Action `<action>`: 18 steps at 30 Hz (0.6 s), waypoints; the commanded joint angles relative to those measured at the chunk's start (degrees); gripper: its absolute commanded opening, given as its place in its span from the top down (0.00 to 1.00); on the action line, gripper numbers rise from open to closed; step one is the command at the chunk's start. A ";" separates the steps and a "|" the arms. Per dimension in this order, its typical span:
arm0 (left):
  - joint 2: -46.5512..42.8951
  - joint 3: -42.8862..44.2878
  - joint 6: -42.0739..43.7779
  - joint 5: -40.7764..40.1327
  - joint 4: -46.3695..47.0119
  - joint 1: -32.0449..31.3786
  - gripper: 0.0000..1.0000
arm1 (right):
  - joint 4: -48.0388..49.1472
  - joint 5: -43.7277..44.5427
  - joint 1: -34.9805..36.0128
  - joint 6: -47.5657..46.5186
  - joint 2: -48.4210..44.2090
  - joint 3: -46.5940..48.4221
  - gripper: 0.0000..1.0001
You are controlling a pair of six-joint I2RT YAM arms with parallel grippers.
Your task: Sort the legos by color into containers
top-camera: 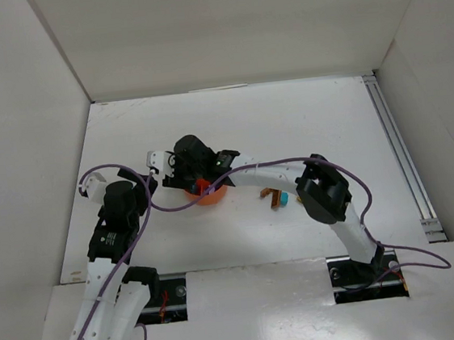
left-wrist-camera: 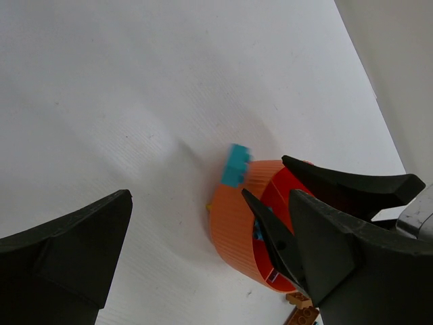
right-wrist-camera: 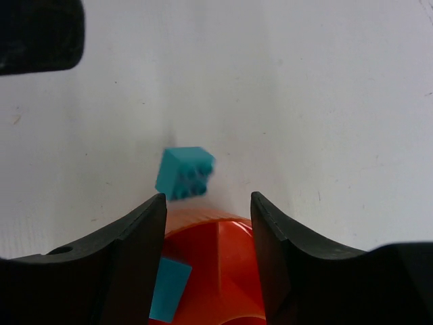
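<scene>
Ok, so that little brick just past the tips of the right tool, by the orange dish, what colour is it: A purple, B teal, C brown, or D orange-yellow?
B: the right wrist view shows a teal brick just beyond the tips of the right tool, past the rim of the orange dish, with another teal piece lying inside the dish.

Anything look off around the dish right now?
Yes. One teal brick sits outside the orange dish, just past its rim. It is tilted and blurred, as if it missed the compartments. Another teal piece lies inside the dish. The right gripper above is open and empty.
</scene>
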 commanded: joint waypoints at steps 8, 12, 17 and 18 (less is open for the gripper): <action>-0.51 -0.99 0.93 0.46 1.83 0.22 0.00 | 2.37 0.81 0.36 2.04 -5.37 -3.42 0.48; 1.42 -1.51 2.69 2.05 3.50 0.22 0.00 | 2.37 0.82 0.36 3.18 -6.60 -3.42 0.48; 9.49 -2.66 3.31 3.99 6.48 0.22 0.00 | 2.98 0.29 0.36 3.18 -12.13 -5.35 0.47; 10.99 -2.66 3.31 4.59 6.49 0.22 0.00 | 3.51 0.29 0.36 3.79 -13.27 -5.96 0.45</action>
